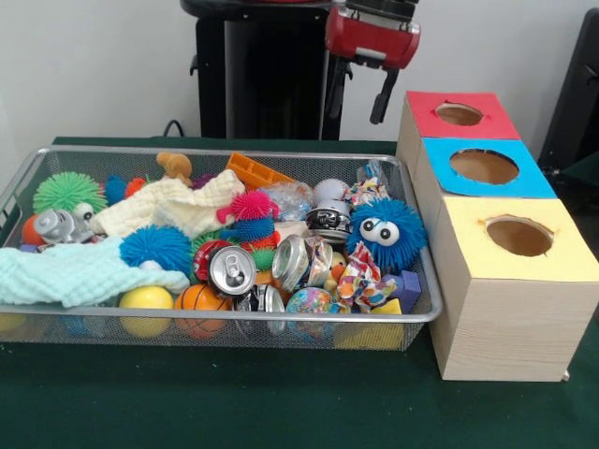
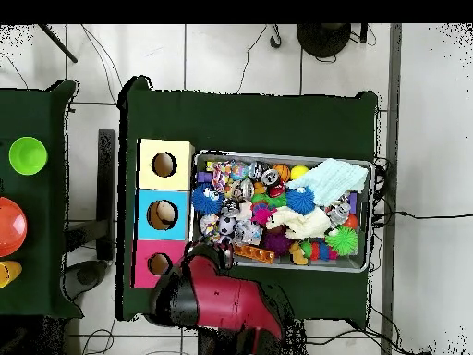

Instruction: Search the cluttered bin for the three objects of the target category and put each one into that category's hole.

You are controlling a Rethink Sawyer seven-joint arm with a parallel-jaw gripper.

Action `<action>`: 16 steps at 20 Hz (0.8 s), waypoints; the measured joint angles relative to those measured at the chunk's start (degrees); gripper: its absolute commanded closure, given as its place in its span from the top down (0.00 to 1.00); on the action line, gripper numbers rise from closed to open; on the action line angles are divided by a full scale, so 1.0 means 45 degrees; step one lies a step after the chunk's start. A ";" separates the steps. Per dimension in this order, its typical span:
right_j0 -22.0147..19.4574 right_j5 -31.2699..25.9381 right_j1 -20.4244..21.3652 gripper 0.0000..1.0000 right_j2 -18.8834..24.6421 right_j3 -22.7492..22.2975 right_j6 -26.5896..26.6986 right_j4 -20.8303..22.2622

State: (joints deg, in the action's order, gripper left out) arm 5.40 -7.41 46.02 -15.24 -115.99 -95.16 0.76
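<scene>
since gripper (image 1: 359, 96) is seen raised at 12 o'clock, jaws apart and empty, bin (image 1: 426, 313) clutter best scanned first, red hole (image 1: 459, 114) kept clear.

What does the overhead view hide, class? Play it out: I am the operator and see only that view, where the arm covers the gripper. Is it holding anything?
Observer: No. In the front view the gripper hangs with its jaws open and empty.
Operator: How high is it?
Observer: It hangs well above the rim of the bin, near the corner by the red hole.
Operator: Do the boxes stand higher than the bin?
Observer: Yes. The front view shows the tops of the boxes clearly above the bin's rim.
</scene>
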 measured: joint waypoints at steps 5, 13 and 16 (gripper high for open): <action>0.0001 0.0094 -0.0354 1.00 -0.0071 0.0099 0.0000 -0.0001; 0.0020 0.0094 -0.0417 1.00 -0.0292 0.0112 0.0000 0.0000; 0.0106 0.0094 -0.0375 1.00 -0.0506 0.0114 0.0000 -0.0003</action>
State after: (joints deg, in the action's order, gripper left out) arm 5.88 -6.98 44.33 -17.51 -115.48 -95.16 0.75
